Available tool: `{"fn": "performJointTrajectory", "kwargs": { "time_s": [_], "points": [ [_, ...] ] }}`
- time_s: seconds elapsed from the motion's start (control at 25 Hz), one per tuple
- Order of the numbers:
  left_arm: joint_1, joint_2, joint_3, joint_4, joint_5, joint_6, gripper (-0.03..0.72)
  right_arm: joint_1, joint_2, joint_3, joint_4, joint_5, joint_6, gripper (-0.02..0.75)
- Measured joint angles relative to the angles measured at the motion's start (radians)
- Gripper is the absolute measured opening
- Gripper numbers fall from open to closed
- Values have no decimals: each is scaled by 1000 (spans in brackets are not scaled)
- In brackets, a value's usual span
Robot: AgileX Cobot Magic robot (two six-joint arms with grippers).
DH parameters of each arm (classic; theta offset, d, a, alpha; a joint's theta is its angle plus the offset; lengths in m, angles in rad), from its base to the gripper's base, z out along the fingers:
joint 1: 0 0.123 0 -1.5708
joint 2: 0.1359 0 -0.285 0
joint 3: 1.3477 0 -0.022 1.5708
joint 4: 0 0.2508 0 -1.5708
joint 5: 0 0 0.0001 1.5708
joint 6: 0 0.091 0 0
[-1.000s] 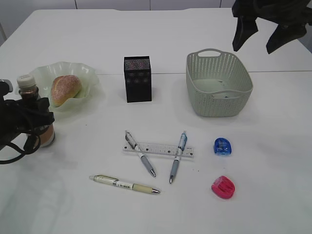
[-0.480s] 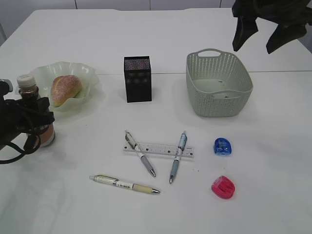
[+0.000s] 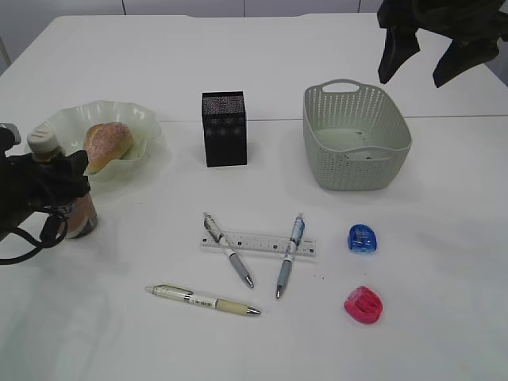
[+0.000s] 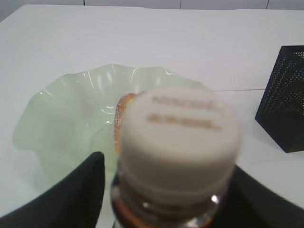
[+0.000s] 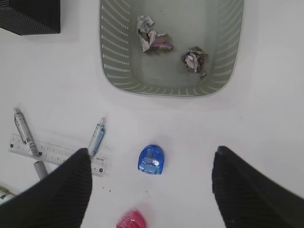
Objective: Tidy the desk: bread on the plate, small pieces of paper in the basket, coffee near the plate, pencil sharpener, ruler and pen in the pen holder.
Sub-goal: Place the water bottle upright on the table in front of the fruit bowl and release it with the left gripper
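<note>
Setting the coffee bottle [image 4: 178, 137] upright on the white counter [image 3: 429, 349], just beside the near-left edge of the plate [image 3: 147, 127]. Left hand [image 3: 55, 186] straddling the bottle, one dark finger on each side below the cap; not discernible whether gripping or already letting go. Confirming, before any withdrawal, a flat-seated base and clearance from the ruffled rim; then opening fully and lifting straight up, avoiding any sideways drag against the tall, narrow, easily tipped bottle. Right hand [image 3: 417, 73] hovering wide open and empty above the basket [image 3: 357, 171]. Noting materials: smooth ribbed off-white cap with embossed lettering, brown glassy neck; pale green translucent wavy plate holding the sugar-dusted oval bread [image 3: 107, 145]; perforated grey-green plastic basket holding crumpled paper balls [image 5: 152, 35].
</note>
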Motion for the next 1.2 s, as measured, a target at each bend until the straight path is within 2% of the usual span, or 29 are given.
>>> {"fn": "performJointTrajectory", "kwargs": {
  "time_s": [0.28,0.6,0.8,1.2],
  "points": [
    [0,-9,0,4,-7,0,510,0,0,0,0,0,-2,577],
    [0,-176,0,19,13,50,510,0,0,0,0,0,-2,577],
    [0,-307,0,31,208,57,510,0,0,0,0,0,-2,577],
    [0,-661,8,47,783,57,510,0,0,0,0,0,-2,577]
  ]
}}
